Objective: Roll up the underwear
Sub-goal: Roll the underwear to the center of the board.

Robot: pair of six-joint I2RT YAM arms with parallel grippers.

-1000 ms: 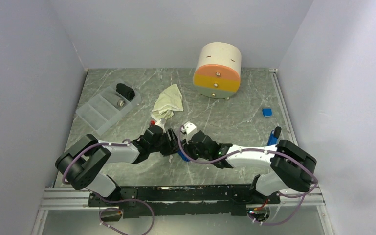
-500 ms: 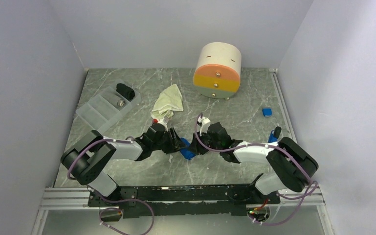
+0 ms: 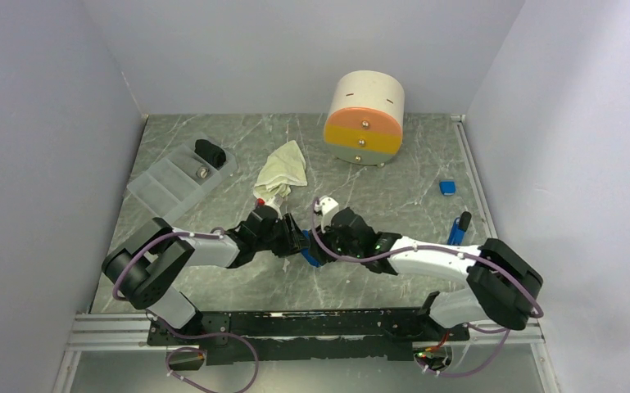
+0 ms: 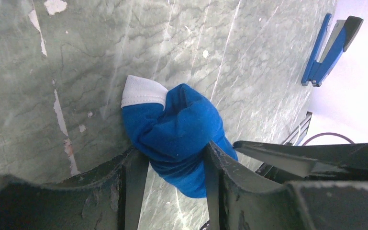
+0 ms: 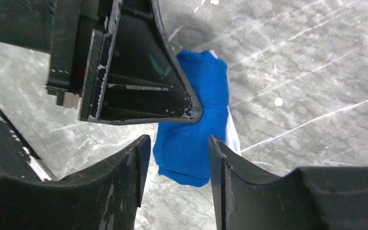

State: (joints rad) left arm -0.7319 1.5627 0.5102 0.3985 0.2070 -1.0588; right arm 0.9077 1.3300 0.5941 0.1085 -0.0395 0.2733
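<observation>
Both arms stretch low and inward over the surface, forearms nearly level, their tips meeting head-on. The left tool is partly closed and pinches the blue underwear from both sides. The cloth bulges out ahead of its tips, white trim farthest out. The right tool stands parted, its fingers flanking the same bundle from the opposite end. The cream towel lies crumpled well beyond the left tool.
</observation>
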